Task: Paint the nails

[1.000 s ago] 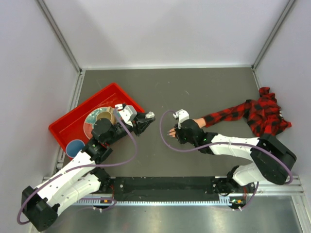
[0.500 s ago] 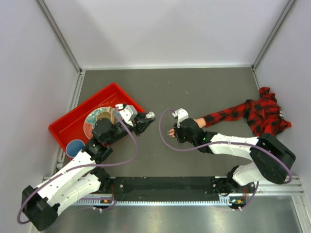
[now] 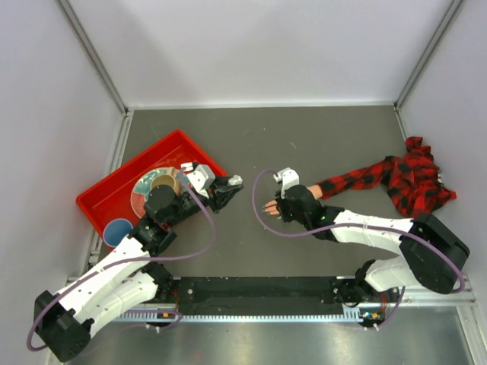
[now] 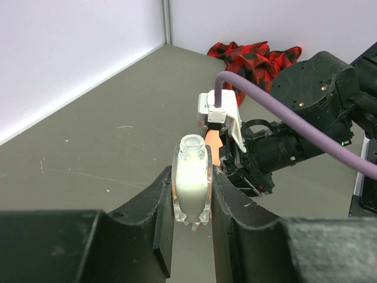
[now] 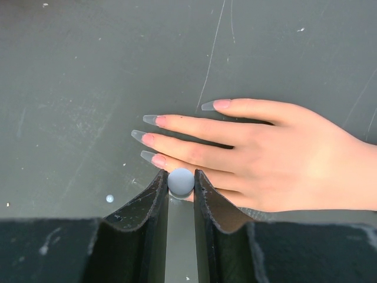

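Where the fake hand [image 5: 277,153] lies palm down near the middle of the grey table [image 3: 304,133], its nails [image 5: 139,136] point left, toward my left arm. I can see four of them from my right wrist: long, tapered, pale grey at the tips and pink at the base. The fingers are close together and the thumb sits a little apart on the far side.

My right gripper [image 5: 179,175] hangs right over the nearest of those fingers. Its jaws are drawn narrow and pinch a small grey knob [image 5: 181,181], which touches both pads. The knob sits just behind that finger's nail. I cannot see what is under the knob, or whether anything touches the nail.

From the hand's wrist a red-and-black plaid sleeve [image 3: 358,178] runs right and away, ending in a bunched heap by the right wall.

Off to the left, well apart from the fingertips, my left gripper [image 4: 191,174] is clamped on a small clear bottle [image 4: 192,187]. The bottle holds a milky white liquid. It stands upright between the pads with its neck open and no cap on it.

Behind that arm, at the left edge of the table, is a red tray [image 3: 176,138]. It holds a round plate [image 3: 141,189] and, at its near end, a blue cup [image 3: 117,230].
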You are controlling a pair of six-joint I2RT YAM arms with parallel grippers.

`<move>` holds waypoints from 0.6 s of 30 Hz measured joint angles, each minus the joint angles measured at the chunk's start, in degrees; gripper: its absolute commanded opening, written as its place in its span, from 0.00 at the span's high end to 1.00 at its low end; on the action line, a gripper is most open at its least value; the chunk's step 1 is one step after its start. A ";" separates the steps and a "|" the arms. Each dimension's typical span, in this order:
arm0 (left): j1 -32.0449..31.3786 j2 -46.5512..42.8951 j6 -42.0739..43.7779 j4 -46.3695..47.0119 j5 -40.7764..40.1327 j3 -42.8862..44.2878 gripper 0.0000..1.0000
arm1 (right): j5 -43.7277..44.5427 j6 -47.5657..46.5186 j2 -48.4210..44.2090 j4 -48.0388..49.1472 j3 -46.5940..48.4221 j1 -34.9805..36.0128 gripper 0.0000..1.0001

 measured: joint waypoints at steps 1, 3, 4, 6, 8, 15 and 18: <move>0.00 0.00 0.00 0.00 0.00 0.00 1.00 | 0.15 0.02 0.22 0.04 0.00 0.00 1.00; 0.00 0.00 0.00 0.00 0.00 0.00 1.00 | 0.26 0.02 0.74 0.02 0.00 0.00 1.00; 0.00 0.00 0.00 0.02 0.00 0.00 1.00 | 0.26 0.02 0.98 0.04 0.00 0.00 1.00; 0.00 0.00 0.00 0.02 0.00 0.00 1.00 | 0.24 0.02 1.36 0.02 0.00 0.00 1.00; 0.00 0.00 0.00 0.02 0.02 0.00 1.00 | 0.26 0.02 1.60 0.09 0.00 0.00 1.00; 0.00 0.00 0.00 0.00 0.00 0.00 1.00 | 0.15 0.02 2.08 0.28 0.00 0.00 1.00; 0.00 0.00 0.00 0.00 0.00 0.00 1.00 | -0.22 0.02 2.08 0.35 0.00 0.00 1.00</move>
